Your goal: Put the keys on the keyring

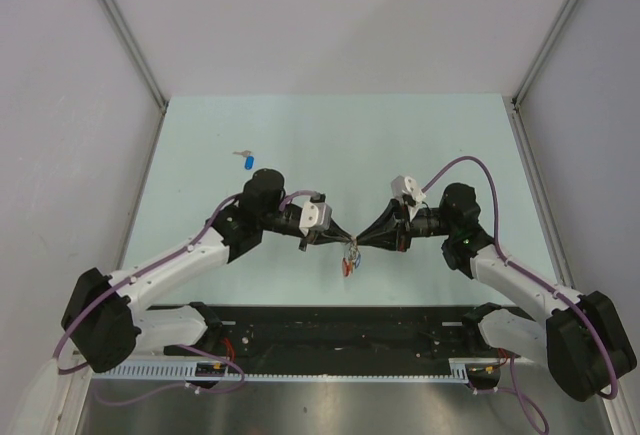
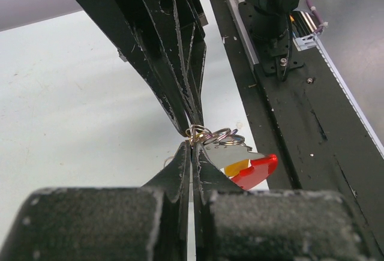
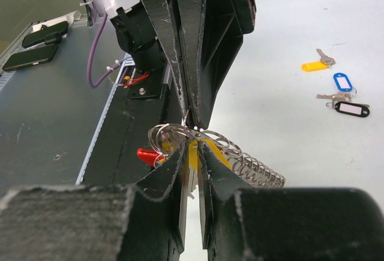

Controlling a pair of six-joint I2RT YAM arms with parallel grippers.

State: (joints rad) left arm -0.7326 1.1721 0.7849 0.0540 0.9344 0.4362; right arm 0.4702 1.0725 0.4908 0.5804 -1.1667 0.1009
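1. The keyring (image 2: 259,172) — bright, shiny metal coils.
2. The keys (image 3: 339,97) — dull silver metal, with smooth plastic tags in red, yellow, blue and black.
3. The fingers (image 2: 176,174) — matt black, scuffed and scratched along the edges.
4. The table (image 1: 330,135) is pale, smooth and matt.

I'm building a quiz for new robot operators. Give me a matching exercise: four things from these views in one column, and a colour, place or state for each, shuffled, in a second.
Things
A. outermost key tag by the keyring
B. left gripper
C. black-tagged key
D. tag beside tag A

Descriptions
1. lying on the table
2. yellow
3. red
4. fingers shut

Pairs: A-3, B-4, C-1, D-2.
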